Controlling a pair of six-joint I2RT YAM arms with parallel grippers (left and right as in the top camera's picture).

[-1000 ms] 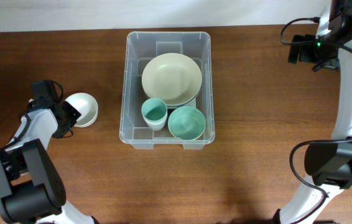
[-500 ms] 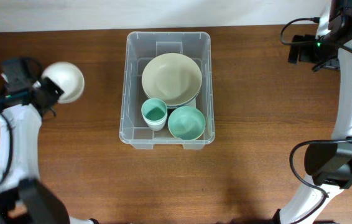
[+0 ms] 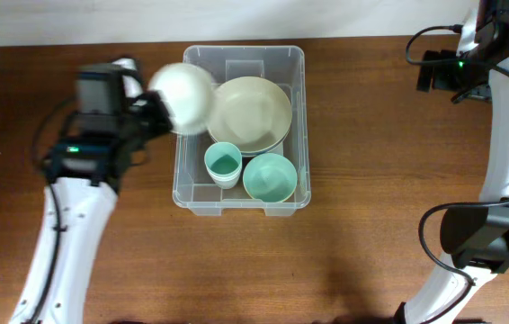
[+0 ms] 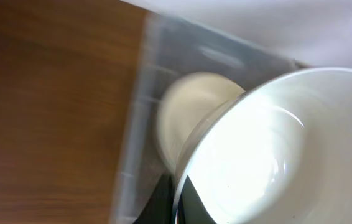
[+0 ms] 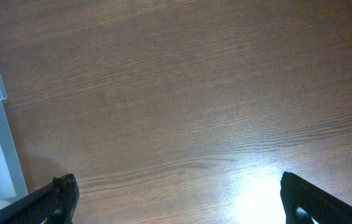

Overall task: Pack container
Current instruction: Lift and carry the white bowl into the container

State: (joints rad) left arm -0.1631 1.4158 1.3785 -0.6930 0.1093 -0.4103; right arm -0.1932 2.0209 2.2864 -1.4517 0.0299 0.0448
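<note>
Moved: the white bowl sat on the table well to the left a second ago. It has since been lifted and carried right, and now hangs over the container's left rim.
Left gripper: clenched on the bowl's thin rim, with the bowl sticking out to its right. The wrist view shows the bowl tilted, its hollow facing the camera.
Container: on the table, just right of and below the left gripper. Its long axis runs across the gripper's rightward path, so the short way across lies ahead.
Inside, left to right from the gripper: a teal cup nearest on the near side, a cream plate straight ahead, and a teal bowl beyond the cup.
In the way: the left wall under the bowl, and the plate, which fills the far half. Probably the bowl must go down onto the plate, since little bare floor shows.
Right gripper: jaws spread wide and holding nothing, over bare table well right of the container.
Nearer arm: the left, by far.
</note>
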